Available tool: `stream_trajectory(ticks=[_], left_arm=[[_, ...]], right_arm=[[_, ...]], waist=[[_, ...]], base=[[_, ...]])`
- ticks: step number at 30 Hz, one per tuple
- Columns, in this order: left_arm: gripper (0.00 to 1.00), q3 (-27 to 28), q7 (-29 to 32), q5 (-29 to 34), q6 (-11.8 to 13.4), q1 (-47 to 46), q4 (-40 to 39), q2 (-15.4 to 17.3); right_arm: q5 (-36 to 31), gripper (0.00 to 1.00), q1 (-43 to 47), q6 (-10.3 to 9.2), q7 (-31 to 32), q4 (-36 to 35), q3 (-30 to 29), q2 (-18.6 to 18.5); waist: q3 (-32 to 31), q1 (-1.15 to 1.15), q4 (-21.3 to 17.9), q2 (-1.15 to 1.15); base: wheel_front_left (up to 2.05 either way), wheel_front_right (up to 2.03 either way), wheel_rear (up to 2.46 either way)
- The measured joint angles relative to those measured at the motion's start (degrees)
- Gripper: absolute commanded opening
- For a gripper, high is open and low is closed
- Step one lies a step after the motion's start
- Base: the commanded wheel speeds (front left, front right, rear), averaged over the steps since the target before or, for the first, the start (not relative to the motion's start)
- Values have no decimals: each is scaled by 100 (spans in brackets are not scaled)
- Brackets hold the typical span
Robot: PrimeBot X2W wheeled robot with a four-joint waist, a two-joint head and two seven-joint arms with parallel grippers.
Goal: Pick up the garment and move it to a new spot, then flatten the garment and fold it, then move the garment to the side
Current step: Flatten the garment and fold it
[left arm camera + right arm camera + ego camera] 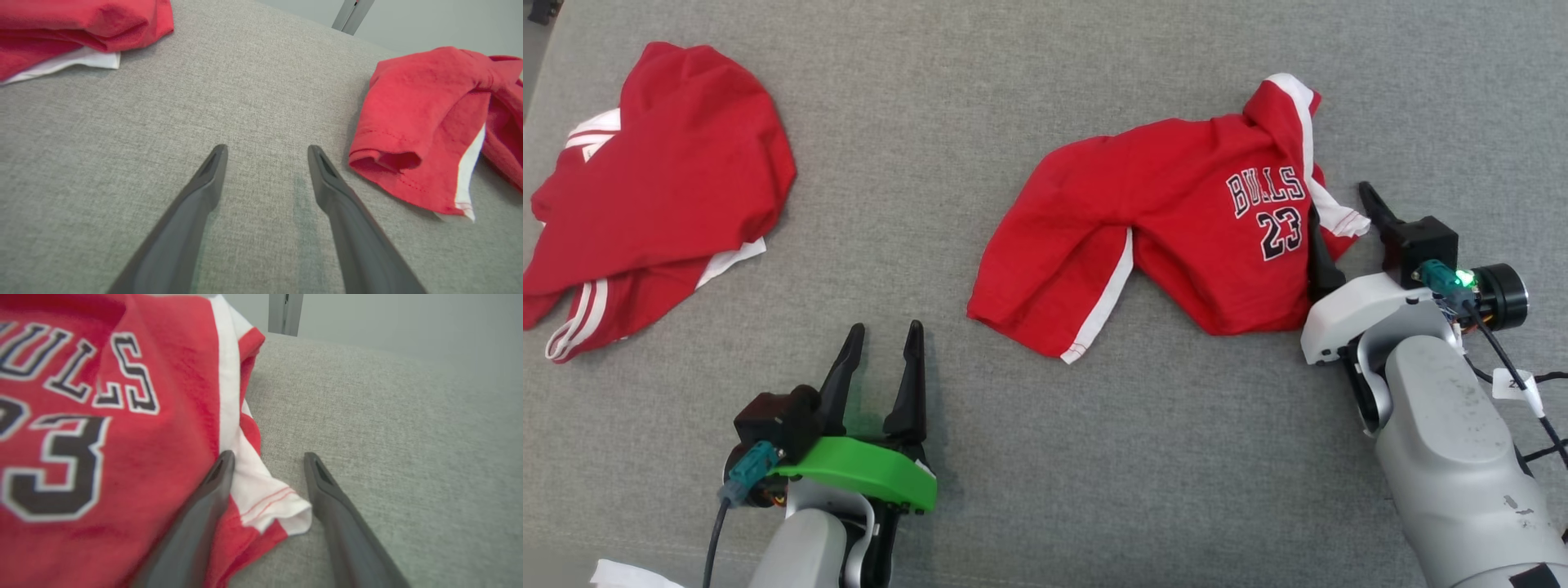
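The garment (1176, 229) is a pair of red shorts with white trim and "BULLS 23" printed on it, lying rumpled at the middle right of the grey surface. My right gripper (1339, 204) is at its right edge, open. In the right wrist view the right gripper (268, 454) straddles a white hem corner (269, 498), its left finger lying against the red cloth (122, 457). My left gripper (886, 327) rests open near the front, with nothing between its fingers. In the left wrist view the left gripper (266, 147) is over bare fabric, left of the garment's leg (421, 122).
A second red garment with white stripes (662, 188) lies crumpled at the far left (81, 24). The grey cloth-covered surface (1045, 457) spreads between the two. A white scrap (629, 576) shows at the bottom left corner. A metal post (285, 312) stands beyond the far edge.
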Motion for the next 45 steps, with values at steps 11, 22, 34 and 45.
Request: stream_trajectory(ticks=[11,22,34,45], left_arm=[[100,103,-1,11,0,85,110,0],[100,158,0,62,0,446,127,-1],[100,92,-1,2,0,608,122,-3],[100,93,0,-7,0,703,140,-2]], right_arm=[[142,0,481,4,75,-448,-152,-233],[344,0,83,4,74,-1846,132,-673],[686,85,-1201,4,73,-2065,1928,-542],[1783,100,-79,3,73,-1239,3766,-152]], waist=[[-336,0,-53,0],[-1032,0,-132,0],[-1496,0,66,0],[-1534,0,131,0]], base=[[0,0,0],[0,0,0],[0,0,0],[0,0,0]])
